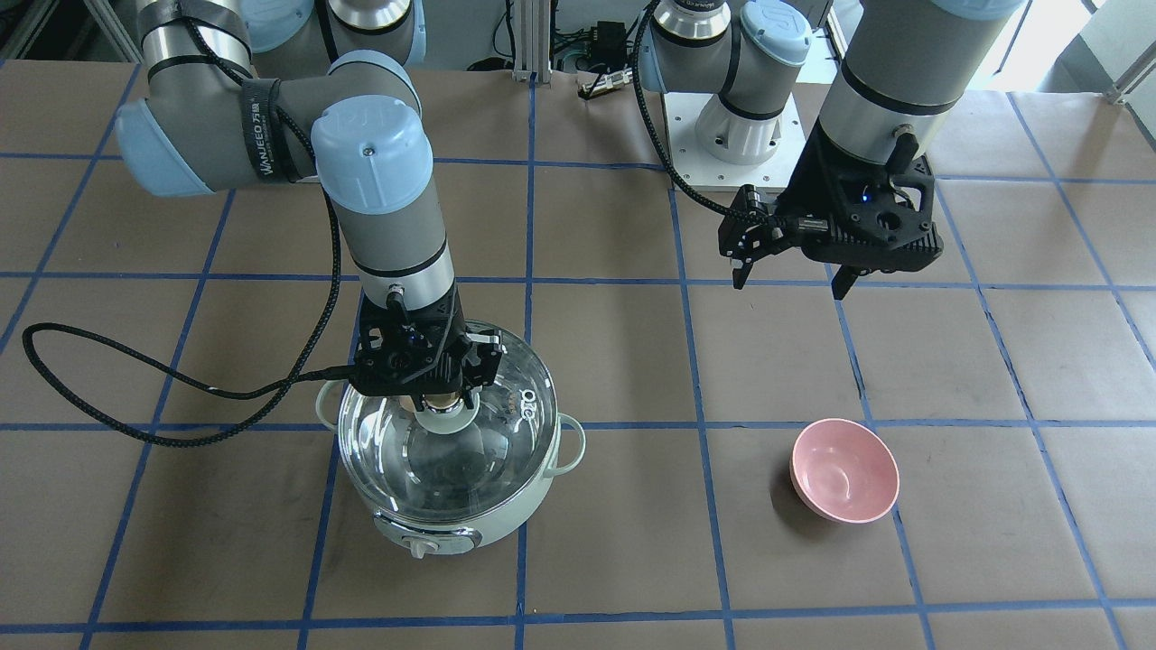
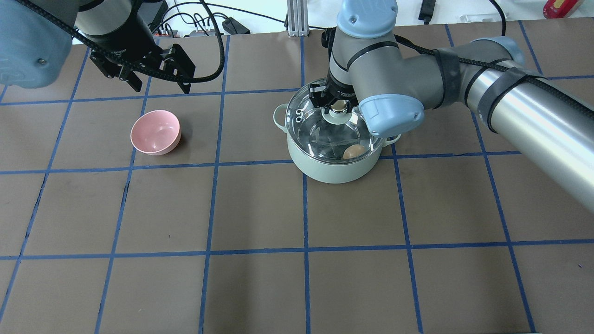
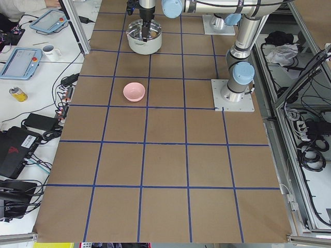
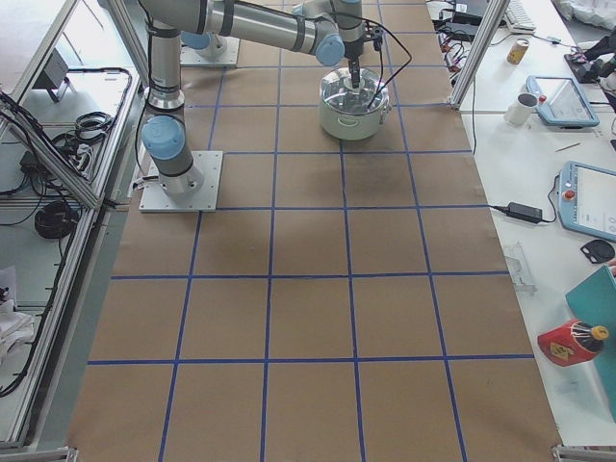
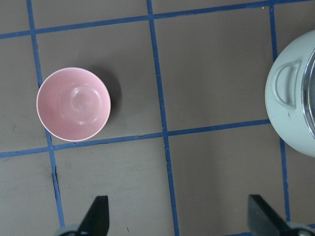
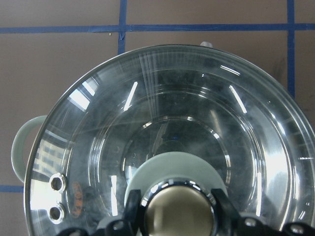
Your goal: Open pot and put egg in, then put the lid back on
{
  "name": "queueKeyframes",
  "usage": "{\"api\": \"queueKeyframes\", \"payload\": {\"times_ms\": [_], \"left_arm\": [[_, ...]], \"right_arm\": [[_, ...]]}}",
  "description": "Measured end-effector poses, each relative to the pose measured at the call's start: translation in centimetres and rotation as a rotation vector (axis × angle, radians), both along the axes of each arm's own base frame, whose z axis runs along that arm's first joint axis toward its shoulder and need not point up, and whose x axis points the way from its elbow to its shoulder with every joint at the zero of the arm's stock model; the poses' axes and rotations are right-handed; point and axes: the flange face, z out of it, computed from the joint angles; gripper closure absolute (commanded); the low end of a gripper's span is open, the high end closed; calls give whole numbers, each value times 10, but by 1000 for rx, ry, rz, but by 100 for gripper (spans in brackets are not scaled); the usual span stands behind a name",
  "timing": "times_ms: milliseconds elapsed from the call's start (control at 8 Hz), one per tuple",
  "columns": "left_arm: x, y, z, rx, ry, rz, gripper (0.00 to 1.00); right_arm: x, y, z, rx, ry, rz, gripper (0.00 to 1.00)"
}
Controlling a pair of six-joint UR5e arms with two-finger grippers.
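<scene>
Fingers point(image 6: 132, 211) of the right gripper point(image 6: 177, 216) clamped the lid point(image 6: 197, 98) by its knob. The lid appeared seated on the pot point(image 2: 325, 171), with the egg point(image 2: 354, 151) inside by the wall. Only letting go seemed left. Well apart, the left gripper point(image 5: 177, 219) hung with fingers spread near a pink bowl point(image 5: 74, 104). A strap point(image 1: 262, 131) on the right arm read roughly "WANJEED".

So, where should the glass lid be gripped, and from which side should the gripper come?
Grip the knob at the centre of the glass lid, coming straight down. The dome is wide and smooth and lies level on the pot, while the knob stands upright, narrow enough for two fingers. The right gripper holds it this way.
</scene>
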Motion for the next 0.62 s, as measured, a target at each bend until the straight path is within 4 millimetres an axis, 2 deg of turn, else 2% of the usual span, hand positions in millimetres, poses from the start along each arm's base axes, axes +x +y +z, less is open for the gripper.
{"api": "queueKeyframes", "payload": {"times_ms": [125,250,375,500,625], "left_arm": [[0,0,0,0,-1,0,0],[0,0,0,0,-2,0,0],[0,0,0,-2,-3,1,0],[0,0,0,-3,-3,1,0],[0,0,0,-4,-4,1,0]], "right_arm": [[0,0,-1,1,1,-1,98],[0,0,-1,3,2,-1,48],[0,0,-2,5,4,5,14],[0,0,-3,6,7,25,0],[0,0,-3,7,8,39,0]]}}
